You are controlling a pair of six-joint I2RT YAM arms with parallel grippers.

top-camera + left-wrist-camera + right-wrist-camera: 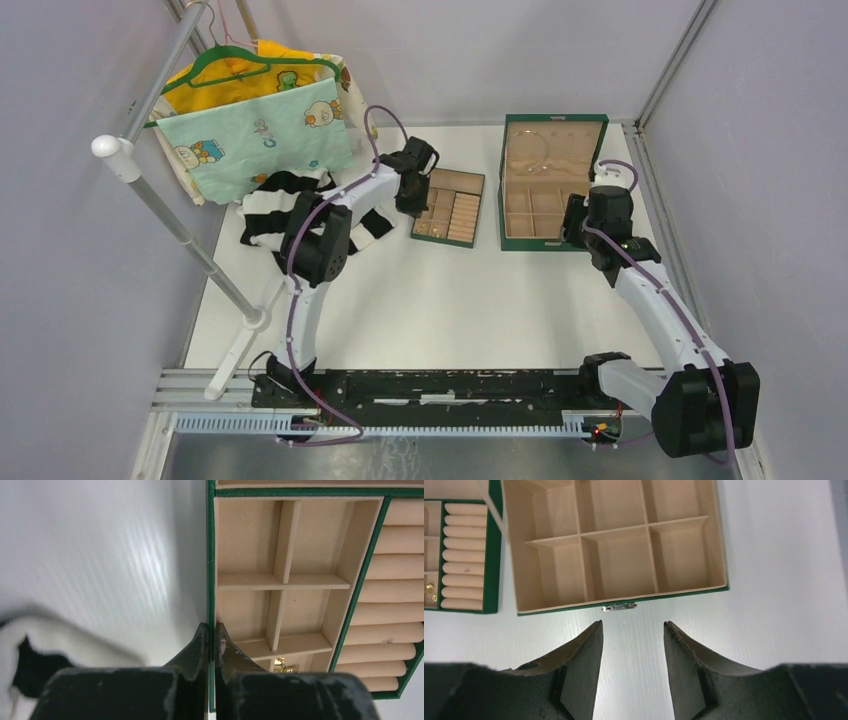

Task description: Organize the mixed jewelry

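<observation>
Left gripper [210, 630] is seen clenched on the green left wall of the tray [210, 555]; right gripper [633, 630] is held released over the tabletop [774, 630], just short of the box [614, 587] front. Wire hoop [537, 150] is rested against the inside of the box's open lid, beyond the right gripper, so the right arm is judged nearer. Gold pieces [282, 665] are sat in the tray's near compartment, just right of the left gripper.

tray [450, 184] left of box [545, 208] | hoop [534, 150] in lid [578, 140] | pieces [283, 665] in tray
</observation>
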